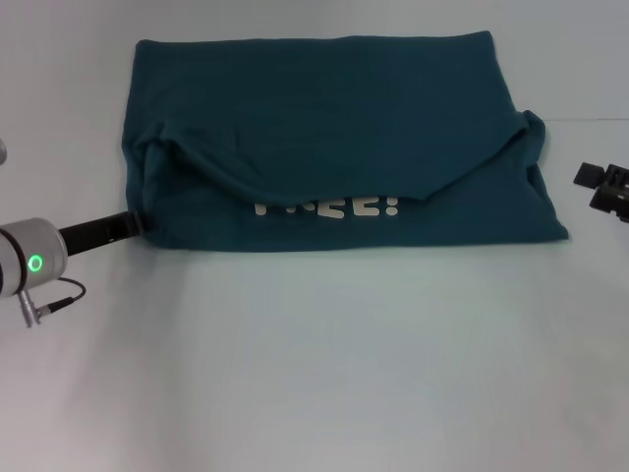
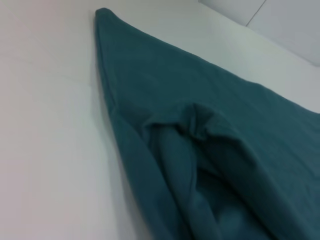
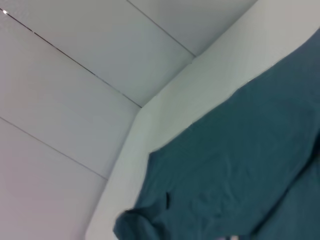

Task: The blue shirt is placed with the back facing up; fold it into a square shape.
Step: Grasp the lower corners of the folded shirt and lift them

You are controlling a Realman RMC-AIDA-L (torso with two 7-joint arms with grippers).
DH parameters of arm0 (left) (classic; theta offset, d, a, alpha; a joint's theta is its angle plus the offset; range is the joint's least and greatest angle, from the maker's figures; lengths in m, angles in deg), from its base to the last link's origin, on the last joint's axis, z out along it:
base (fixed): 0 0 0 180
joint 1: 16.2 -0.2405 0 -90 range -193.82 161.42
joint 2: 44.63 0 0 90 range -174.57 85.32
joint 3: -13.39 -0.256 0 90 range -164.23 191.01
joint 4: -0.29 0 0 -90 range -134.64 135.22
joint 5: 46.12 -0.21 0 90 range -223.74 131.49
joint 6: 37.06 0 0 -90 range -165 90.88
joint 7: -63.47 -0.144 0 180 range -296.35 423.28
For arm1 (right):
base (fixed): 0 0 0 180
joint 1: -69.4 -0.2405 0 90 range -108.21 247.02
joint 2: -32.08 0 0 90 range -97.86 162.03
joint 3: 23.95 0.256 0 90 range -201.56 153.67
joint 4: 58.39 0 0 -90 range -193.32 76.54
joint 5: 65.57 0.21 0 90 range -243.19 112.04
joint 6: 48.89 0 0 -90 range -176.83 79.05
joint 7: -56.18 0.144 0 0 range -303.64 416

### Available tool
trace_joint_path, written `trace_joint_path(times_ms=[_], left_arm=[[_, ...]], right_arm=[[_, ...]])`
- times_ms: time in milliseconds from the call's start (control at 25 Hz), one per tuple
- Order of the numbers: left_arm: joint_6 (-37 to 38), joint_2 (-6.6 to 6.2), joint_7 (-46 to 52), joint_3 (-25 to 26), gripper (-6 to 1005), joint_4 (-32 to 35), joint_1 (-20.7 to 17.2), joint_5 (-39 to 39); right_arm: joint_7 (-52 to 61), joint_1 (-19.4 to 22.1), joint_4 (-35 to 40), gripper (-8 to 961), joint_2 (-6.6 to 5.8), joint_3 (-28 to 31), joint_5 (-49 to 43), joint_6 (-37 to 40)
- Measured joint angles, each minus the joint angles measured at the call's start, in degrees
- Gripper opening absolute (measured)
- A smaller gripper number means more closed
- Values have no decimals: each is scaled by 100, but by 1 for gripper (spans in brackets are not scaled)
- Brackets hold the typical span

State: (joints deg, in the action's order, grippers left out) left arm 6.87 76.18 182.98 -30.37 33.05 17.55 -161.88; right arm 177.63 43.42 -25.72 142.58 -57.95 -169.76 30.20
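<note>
Nearest the head camera lies bare white tabletop [image 1: 324, 374], a wide free strip for working. Beyond it the large dark teal-blue cotton T-shirt [image 1: 324, 128] is spread crosswise, partly folded, its upper layer sagging so white lettering [image 1: 329, 207] peeks out. The left gripper [image 1: 133, 224] sits at the shirt's near-left corner; whether its claw is apart or together cannot be told. The right gripper [image 1: 607, 187] rests just off the right edge, its claw wide apart. A good next fold probably needs both near corners lifted evenly, hems aligned.

White table [image 1: 314, 374], pale panelled wall [image 3: 75, 75] behind its far edge
</note>
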Motion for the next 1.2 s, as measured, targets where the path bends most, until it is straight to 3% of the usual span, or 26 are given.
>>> trace_joint_path(times_ms=[120, 360, 480, 600, 1000, 1200], left_arm=[[256, -65, 263, 8, 39, 111, 8, 2], [960, -251, 893, 291, -2, 261, 76, 0], [1171, -272, 1102, 389, -1, 354, 91, 1], [1233, -282, 1225, 397, -1, 399, 113, 8], [1168, -284, 1244, 395, -1, 358, 144, 26], [1157, -247, 1246, 383, -2, 345, 124, 19]], right_arm=[[293, -113, 99, 801, -176, 0, -424, -46], [1190, -565, 222, 800, -702, 3, -1568, -153], [1445, -848, 233, 800, -808, -4, -2229, -377], [1600, -1105, 221, 800, -762, -5, -2769, -620], [1669, -1590, 126, 798, -249, -110, -3546, -1172], [1579, -1633, 110, 797, -117, -334, -3589, -1426]])
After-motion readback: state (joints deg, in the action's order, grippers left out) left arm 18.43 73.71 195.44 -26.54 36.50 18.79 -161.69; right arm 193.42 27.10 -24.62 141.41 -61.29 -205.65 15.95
